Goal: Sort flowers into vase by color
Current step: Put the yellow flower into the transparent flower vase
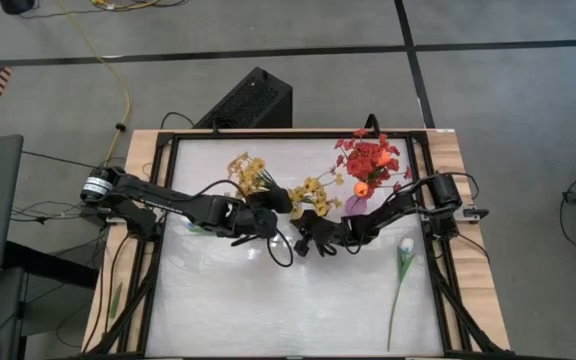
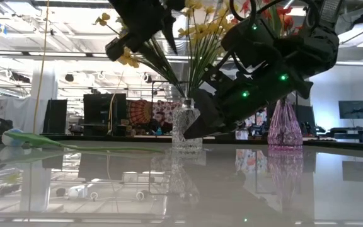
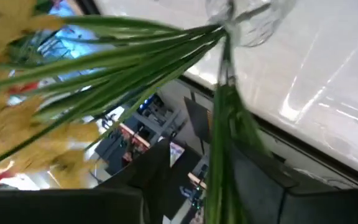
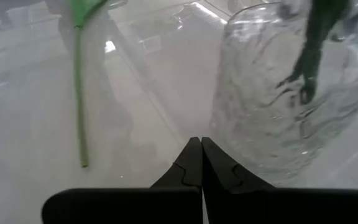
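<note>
While my closed right gripper (image 4: 201, 163) sits beside the clear vase (image 4: 284, 106), yellow sprays (image 1: 250, 172) crowd my left gripper (image 1: 265, 222); I cannot tell whether it grips.

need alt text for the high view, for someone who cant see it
Overhead view of a white table where two dark robot arms meet in the middle beside a clear vase of yellow flowers. A pink vase to the right holds red and orange flowers. One white tulip lies on the table near the right arm.
</note>
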Controlling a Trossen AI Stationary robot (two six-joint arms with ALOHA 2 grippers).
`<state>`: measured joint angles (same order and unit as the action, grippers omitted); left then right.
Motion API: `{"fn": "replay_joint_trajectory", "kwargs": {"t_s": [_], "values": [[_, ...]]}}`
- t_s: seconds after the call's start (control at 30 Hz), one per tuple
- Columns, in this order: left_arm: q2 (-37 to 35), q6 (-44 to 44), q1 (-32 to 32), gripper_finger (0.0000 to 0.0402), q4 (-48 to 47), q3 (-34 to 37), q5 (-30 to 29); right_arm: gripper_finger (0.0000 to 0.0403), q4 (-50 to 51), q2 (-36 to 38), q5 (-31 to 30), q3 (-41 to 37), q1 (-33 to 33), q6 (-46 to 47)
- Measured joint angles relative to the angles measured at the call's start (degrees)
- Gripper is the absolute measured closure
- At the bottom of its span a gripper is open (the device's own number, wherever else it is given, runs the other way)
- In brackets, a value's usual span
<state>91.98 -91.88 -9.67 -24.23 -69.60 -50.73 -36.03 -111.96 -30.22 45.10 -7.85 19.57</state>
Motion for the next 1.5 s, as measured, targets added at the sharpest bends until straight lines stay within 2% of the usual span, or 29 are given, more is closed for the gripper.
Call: {"fn": "replay_joint_trajectory", "kwargs": {"t_s": [0.2, 0.4, 0.57, 0.7, 0.83, 0.93, 1.13, 1.2, 1.27, 1.37, 1.5], "values": [[-0.02, 2.18, -2.22, 0.0239, -0.64, -3.85, -0.48, 0.0382, 0.56, 0.0, 0.2, 0.0, -0.05, -0.15], [-0.15, 8.38, -5.11, 0.0239, -3.98, -6.97, -5.7, 0.0381, 1.8, 0.0, 0.2, 0.02, -0.05, -0.15], [-2.64, 21.87, -6.73, 0.0239, -7.59, -8.86, -7.16, 0.0381, 2.8, 0.02, 0.22, 0.02, -0.05, -0.13], [-8.49, 30.81, -5.15, 0.0239, -9.78, -9.27, -8.68, 0.0381, 2.79, 0.02, 0.22, 0.02, -0.04, -0.13], [-15.99, 42.08, -1.75, 0.0239, -9.8, -9.17, -8.21, 0.0381, 2.8, 0.02, 0.24, 0.02, -0.23, 0.31], [-21.96, 55.96, 3.23, 0.0239, -10.89, -7.78, -6.66, 0.0381, 2.71, 0.02, 0.24, 0.02, -0.42, 0.48], [-33.07, 95.93, 16.41, 0.0239, -26.49, -1.61, -4.27, 0.0381, 2.69, 0.02, 0.24, 0.02, -0.96, 0.96], [-36.18, 106.31, 20.23, 0.0239, -30.36, 2.52, -1.55, 0.0381, 2.67, 0.02, 0.24, 0.02, -1.17, 0.98], [-39.18, 115.02, 23.06, 0.0239, -30.41, 8.33, 2.41, 0.0381, 2.64, 0.02, 0.26, 0.02, -1.21, 1.03], [-42.09, 119.83, 25.29, 0.0239, -22.87, 18.31, 8.52, 0.0381, 2.59, 0.02, 0.26, 0.02, -1.21, 1.07], [-42.54, 120.51, 25.53, 0.0239, -7.11, 29.86, 11.9, 0.0381, 2.62, 0.02, 0.26, 0.02, -1.25, 1.09]]}}
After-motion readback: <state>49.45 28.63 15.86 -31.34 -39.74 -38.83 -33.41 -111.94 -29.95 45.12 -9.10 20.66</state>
